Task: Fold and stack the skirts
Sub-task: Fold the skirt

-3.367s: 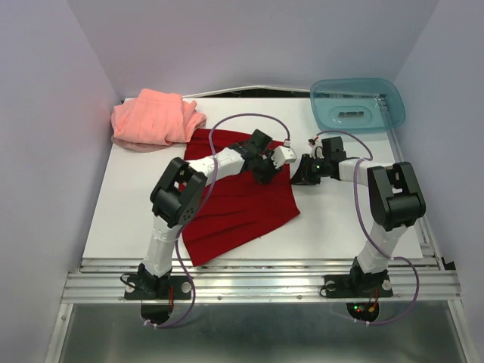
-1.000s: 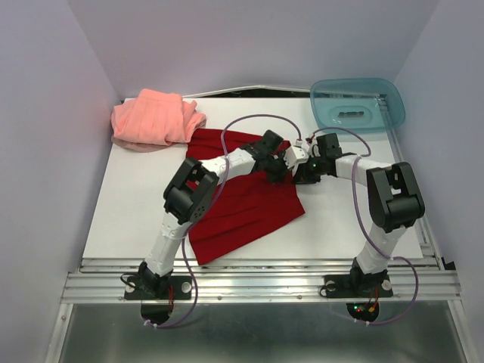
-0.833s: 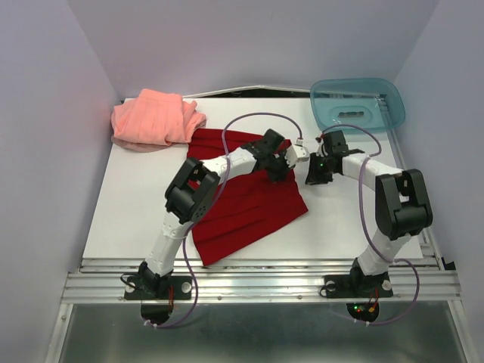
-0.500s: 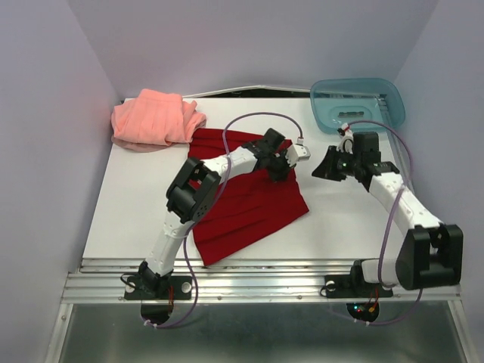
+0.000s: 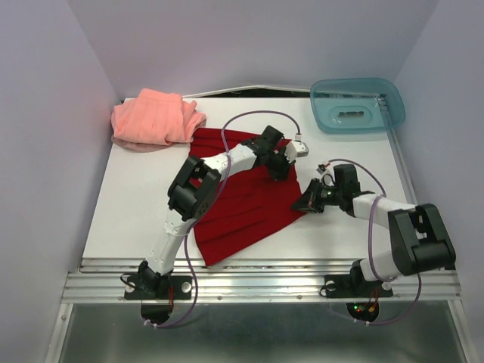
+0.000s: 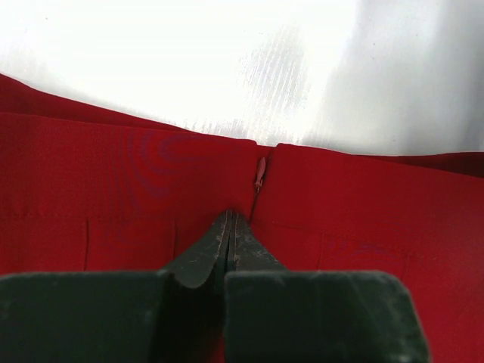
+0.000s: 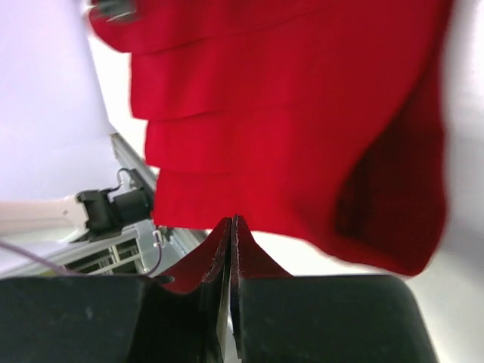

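On the white table (image 5: pixel 136 204) the red skirt (image 5: pixel 242 208) lies just left of the clenched right gripper (image 5: pixel 301 204), at its right corner. The left gripper (image 5: pixel 281 172), also clenched, rests by its right edge.

Right end effector (image 5: pixel 299 206) nearer red skirt (image 5: pixel 242 208)

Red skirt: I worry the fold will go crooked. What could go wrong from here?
Both hands look shut at edges of the red skirt: the left hand at the waistband, the right hand at a side corner; a thin pinch could slip. Its far corner meets the pink skirt, which a pull might drag.
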Robot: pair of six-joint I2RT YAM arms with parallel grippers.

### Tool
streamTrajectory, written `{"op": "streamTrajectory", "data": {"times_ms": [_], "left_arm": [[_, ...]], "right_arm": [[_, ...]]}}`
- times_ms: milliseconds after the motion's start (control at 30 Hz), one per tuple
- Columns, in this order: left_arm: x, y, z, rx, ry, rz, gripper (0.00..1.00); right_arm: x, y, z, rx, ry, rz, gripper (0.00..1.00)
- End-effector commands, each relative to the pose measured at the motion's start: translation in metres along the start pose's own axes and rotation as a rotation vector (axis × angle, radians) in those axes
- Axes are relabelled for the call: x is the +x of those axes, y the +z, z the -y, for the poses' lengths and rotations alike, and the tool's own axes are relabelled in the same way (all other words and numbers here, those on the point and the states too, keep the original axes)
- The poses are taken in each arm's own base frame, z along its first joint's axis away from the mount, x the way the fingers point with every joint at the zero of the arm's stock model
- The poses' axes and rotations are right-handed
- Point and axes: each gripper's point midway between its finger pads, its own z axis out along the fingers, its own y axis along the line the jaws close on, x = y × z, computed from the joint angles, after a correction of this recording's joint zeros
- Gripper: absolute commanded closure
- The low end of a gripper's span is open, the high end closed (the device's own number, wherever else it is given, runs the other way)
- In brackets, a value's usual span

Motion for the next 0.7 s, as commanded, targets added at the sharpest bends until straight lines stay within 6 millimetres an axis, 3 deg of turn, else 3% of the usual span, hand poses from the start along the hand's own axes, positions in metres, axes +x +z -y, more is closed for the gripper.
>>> {"op": "streamTrajectory", "data": {"times_ms": [0, 67, 267, 333, 400, 533, 600, 667], "left_arm": [[0.022, 0.006, 0.005, 0.022, -0.049, -0.067, 0.93], [0.023, 0.004, 0.004, 0.017, -0.052, -0.067, 0.93], [0.014, -0.014, -0.004, -0.009, -0.040, -0.048, 0.91], [0.008, -0.022, -0.007, -0.017, -0.026, -0.043, 0.89], [-0.011, -0.039, -0.007, -0.033, -0.006, -0.007, 0.81], [-0.054, -0.082, -0.005, -0.057, -0.042, 0.117, 0.61], [-0.069, -0.103, -0.013, -0.082, -0.078, 0.158, 0.60], [-0.069, -0.113, -0.022, -0.087, -0.148, 0.170, 0.60]], "right_arm": [[-0.022, 0.018, 0.025, 0.096, 0.005, 0.025, 0.99], [-0.011, 0.024, 0.059, 0.214, 0.087, -0.020, 0.99], [0.034, 0.020, 0.099, 0.374, 0.341, -0.108, 0.99], [0.043, 0.020, 0.103, 0.381, 0.383, -0.126, 0.99], [0.052, 0.022, 0.097, 0.338, 0.456, -0.159, 0.99], [0.065, 0.036, 0.071, 0.280, 0.420, -0.178, 0.99], [0.072, 0.040, 0.055, 0.247, 0.477, -0.156, 0.96], [0.076, 0.042, 0.038, 0.209, 0.561, -0.128, 0.94]]}}
